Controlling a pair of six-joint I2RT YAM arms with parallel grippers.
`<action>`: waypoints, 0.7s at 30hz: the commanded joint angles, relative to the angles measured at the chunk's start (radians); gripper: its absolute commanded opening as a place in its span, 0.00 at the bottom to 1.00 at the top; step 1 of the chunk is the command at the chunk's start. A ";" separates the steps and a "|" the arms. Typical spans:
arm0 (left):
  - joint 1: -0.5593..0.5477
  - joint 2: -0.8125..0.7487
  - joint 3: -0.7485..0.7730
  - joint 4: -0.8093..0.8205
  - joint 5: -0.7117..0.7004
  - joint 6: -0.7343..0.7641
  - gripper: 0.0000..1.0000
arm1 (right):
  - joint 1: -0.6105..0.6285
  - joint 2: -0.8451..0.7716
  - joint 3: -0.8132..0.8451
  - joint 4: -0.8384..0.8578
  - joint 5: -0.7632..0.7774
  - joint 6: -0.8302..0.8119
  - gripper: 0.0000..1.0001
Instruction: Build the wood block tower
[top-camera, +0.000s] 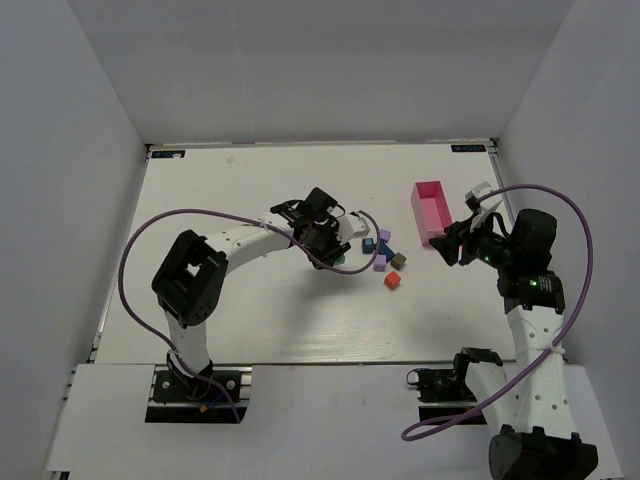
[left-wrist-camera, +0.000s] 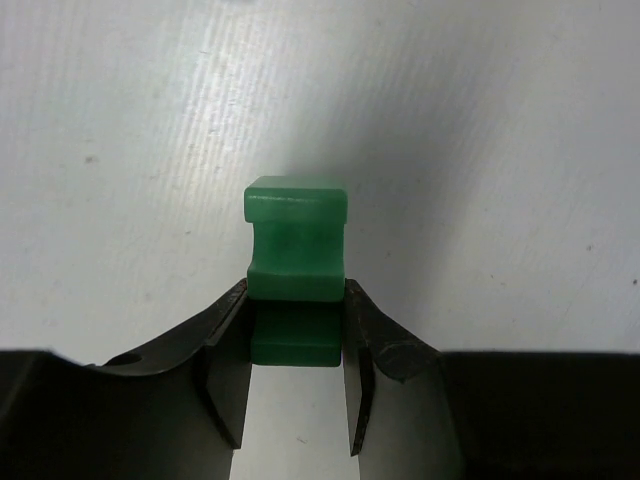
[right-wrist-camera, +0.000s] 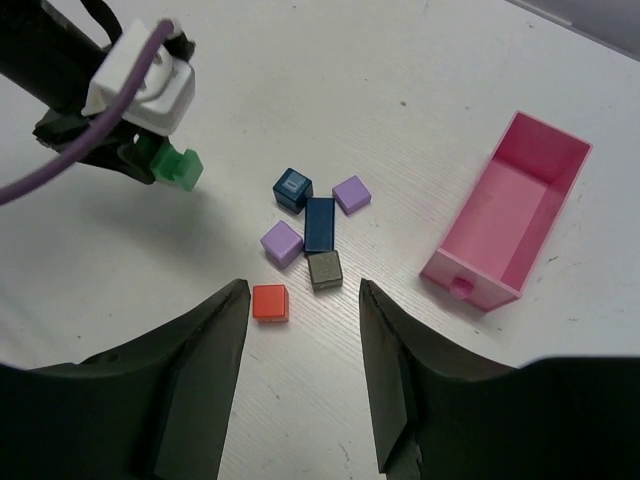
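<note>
My left gripper (left-wrist-camera: 297, 340) is shut on a green block (left-wrist-camera: 295, 240) with notched sides, low over the table. It also shows in the top view (top-camera: 325, 240) and in the right wrist view (right-wrist-camera: 150, 160), left of the loose blocks. These lie flat in a cluster, none stacked: a red cube (right-wrist-camera: 270, 302), a grey-brown cube (right-wrist-camera: 325, 270), two purple cubes (right-wrist-camera: 282, 243) (right-wrist-camera: 351, 194), a long dark blue block (right-wrist-camera: 320, 223) and a blue cube (right-wrist-camera: 292, 189). My right gripper (right-wrist-camera: 300, 300) is open and empty, above and right of the cluster (top-camera: 455, 243).
An open pink rectangular box (top-camera: 431, 210) lies right of the blocks, close to my right gripper; it also shows in the right wrist view (right-wrist-camera: 510, 225). Purple cables loop from both arms. Grey walls border the white table (top-camera: 250, 320).
</note>
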 joint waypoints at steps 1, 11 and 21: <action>0.016 0.025 0.045 -0.046 0.164 0.161 0.31 | 0.002 -0.019 -0.006 0.016 -0.027 -0.006 0.54; 0.055 0.103 0.097 -0.081 0.146 0.262 0.29 | 0.003 -0.011 -0.008 0.016 -0.033 -0.016 0.54; 0.055 0.157 0.128 -0.043 0.116 0.298 0.35 | 0.003 -0.005 -0.012 0.019 -0.035 -0.019 0.54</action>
